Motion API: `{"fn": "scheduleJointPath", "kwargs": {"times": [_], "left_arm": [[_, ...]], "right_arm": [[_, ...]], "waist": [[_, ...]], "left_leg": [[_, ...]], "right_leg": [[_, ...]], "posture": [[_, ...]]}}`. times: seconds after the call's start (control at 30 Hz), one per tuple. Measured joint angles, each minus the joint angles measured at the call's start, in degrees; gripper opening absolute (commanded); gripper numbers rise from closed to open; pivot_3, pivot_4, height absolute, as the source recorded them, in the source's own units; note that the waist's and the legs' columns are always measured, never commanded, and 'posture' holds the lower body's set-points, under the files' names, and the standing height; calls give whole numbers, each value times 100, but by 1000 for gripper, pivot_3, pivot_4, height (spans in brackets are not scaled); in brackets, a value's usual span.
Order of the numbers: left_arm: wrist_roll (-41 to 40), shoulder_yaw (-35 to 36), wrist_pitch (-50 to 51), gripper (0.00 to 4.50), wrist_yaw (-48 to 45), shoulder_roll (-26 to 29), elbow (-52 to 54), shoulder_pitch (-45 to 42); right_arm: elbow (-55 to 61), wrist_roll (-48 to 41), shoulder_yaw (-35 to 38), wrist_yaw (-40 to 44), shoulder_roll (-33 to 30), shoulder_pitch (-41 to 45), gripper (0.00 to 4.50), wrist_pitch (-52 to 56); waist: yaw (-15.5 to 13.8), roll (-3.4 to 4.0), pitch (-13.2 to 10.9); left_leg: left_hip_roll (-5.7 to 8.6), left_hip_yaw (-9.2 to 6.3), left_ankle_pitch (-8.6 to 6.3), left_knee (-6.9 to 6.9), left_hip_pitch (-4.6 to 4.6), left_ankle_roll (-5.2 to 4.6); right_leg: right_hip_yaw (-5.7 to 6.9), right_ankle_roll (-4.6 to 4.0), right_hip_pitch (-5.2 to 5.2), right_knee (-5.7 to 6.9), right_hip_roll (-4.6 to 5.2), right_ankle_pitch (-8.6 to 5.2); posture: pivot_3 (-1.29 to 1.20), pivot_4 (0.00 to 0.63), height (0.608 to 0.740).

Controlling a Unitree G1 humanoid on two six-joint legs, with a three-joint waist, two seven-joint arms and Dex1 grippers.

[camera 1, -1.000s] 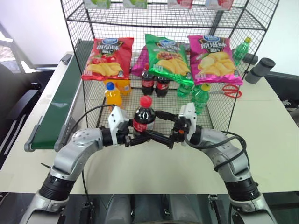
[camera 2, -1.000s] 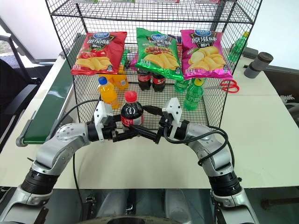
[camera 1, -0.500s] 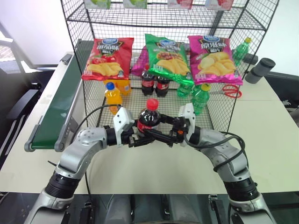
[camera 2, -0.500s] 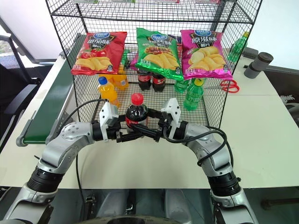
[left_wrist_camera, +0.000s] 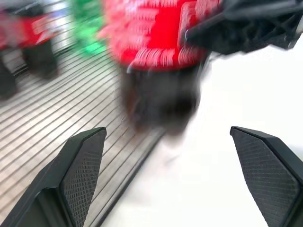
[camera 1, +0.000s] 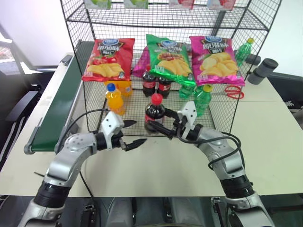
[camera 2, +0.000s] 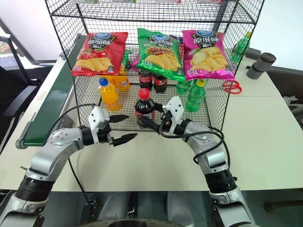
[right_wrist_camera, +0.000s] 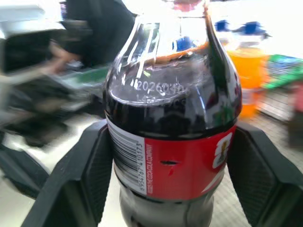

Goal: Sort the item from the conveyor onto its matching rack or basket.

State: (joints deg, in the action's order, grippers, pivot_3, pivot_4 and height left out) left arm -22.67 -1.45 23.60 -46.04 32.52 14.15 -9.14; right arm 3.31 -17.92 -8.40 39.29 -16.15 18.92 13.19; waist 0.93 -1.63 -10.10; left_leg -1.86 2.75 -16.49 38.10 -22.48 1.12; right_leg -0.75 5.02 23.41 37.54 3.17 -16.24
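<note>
The item, a cola bottle (camera 1: pixel 154 112) with a red cap and red label, stands upright at the front fence of the rack (camera 1: pixel 135 107), level with its mesh bottom tier. My right gripper (camera 1: pixel 152 125) is shut on its lower body; in the right wrist view the bottle (right_wrist_camera: pixel 175 142) sits tight between both pads (right_wrist_camera: pixel 94 175). My left gripper (camera 1: pixel 135 132) hangs open just left of the bottle, holding nothing, its fingers (left_wrist_camera: pixel 78 175) spread wide. The conveyor (camera 1: pixel 57 111) runs along the table's left side with a bare belt.
On the bottom tier stand two more cola bottles (camera 1: pixel 156 84), an orange soda bottle (camera 1: pixel 114 97) and green bottles (camera 1: pixel 201 97). Three chip bags (camera 1: pixel 166 56) hang above them. Red scissors (camera 1: pixel 232 91) and a grey cylinder (camera 1: pixel 262 71) lie on the table at the right.
My left gripper let go of the bottle, opened and drew back to the left. My right gripper shut on the bottle and carried it forward to the rack's front.
</note>
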Motion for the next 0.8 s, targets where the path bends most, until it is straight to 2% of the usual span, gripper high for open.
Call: {"fn": "scheduleJointPath", "kwargs": {"times": [0.1, 0.27, 0.6, 0.8], "left_arm": [[-2, 542, -216, 4465, 315, -75, 15, 437], [-37, 998, -621, 4465, 658, -341, 179, 750], [-53, 1152, -808, 4465, 836, -404, 525, 1106], [-52, 1123, -808, 4465, 877, -405, 574, 1105]], "right_arm": [[-986, 551, 33, -559, 399, 215, 2885, -748], [-2295, 1011, 92, -1103, 801, 759, 2885, -1633], [-4863, 1446, 322, -1931, 1335, 1980, 2885, -2862], [-5667, 1496, 488, -2152, 1427, 2398, 2885, -3212]], "waist": [[35, 1, 0], [20, 3, -2], [46, 5, -3], [91, 5, -3]], "left_leg": [[1, 6, 0, -1, 0, 1], [3, 6, 1, 0, 0, 3], [4, 9, 2, -1, 1, 6], [4, 8, 2, -2, 0, 6]], "right_leg": [[-3, 0, 4, 4, 5, 0], [-1, 0, 5, 9, 13, 0], [-1, 0, 6, 13, 18, 0], [1, -1, 6, 14, 22, 0]], "posture": [[0, 150, 740], [0, 150, 740], [0, 150, 740], [0, 150, 740]]}}
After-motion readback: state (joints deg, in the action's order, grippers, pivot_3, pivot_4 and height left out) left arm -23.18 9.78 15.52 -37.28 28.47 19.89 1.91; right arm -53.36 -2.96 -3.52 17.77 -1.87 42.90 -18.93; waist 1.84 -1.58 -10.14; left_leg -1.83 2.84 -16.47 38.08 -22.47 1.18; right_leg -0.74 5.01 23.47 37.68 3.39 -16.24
